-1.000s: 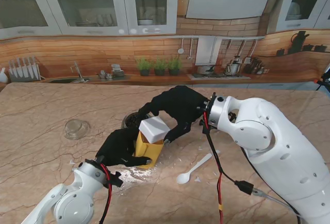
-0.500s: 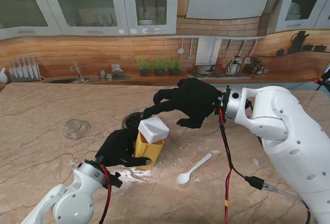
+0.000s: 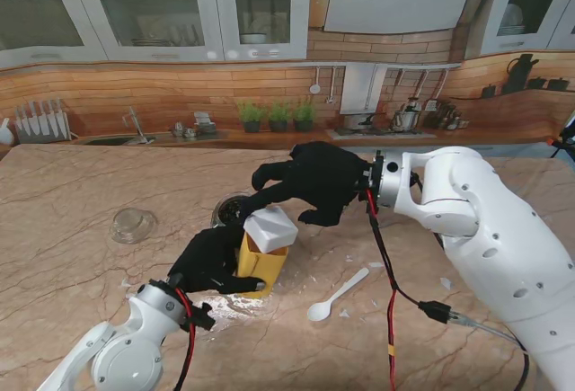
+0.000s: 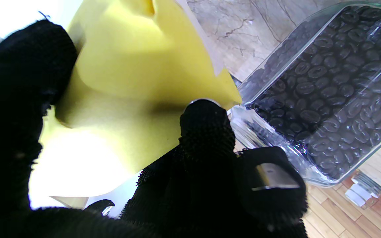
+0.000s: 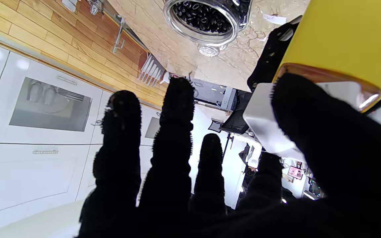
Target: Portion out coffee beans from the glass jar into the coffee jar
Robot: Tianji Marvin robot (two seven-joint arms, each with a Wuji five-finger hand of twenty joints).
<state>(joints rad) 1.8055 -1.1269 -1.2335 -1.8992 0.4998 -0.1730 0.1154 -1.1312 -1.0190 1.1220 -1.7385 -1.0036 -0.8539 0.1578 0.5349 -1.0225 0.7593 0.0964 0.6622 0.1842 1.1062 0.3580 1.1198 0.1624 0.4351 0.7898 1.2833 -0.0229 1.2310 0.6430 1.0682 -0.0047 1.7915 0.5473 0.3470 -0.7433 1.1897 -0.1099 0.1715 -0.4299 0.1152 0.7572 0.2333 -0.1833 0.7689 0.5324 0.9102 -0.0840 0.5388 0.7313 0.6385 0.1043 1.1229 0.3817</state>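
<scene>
Two hands worked around one small yellow container. The left hand (image 3: pixel 211 261) was wrapped around the body of the coffee jar (image 3: pixel 260 265), its fingers (image 4: pixel 207 132) pressed flat on the yellow wall, so it was clamped on that jar. The jar stood on the desk (image 3: pixel 72 229) with its white lid (image 3: pixel 269 227) tilted and sitting askew on top. The right hand (image 3: pixel 310 182) hung just over that lid with its fingers (image 5: pixel 174 132) spread apart; the thumb stood clear of the lid's edge, and nothing was enclosed in the palm.

Several things could have gone wrong from there, in my judgement. The lid sat crooked, so a push from the right hand could have knocked it off sideways or tipped the light jar against the left hand's hold. Squeezing too hard might also have buckled the jar's wall, which looked thin.

Just beyond the left hand's fingertips stood the glass jar (image 3: pixel 235 208), open-mouthed and well filled with dark coffee beans (image 4: pixel 322 86). It stood so close to the coffee jar that a sweep of either hand might have toppled it and spilled beans. Whether the coffee jar held any beans could not be seen. A white spoon (image 3: pixel 337 297) lay apart from both hands, on the right hand's side, and a glass lid (image 3: pixel 133 224) lay well off on the left hand's side.
</scene>
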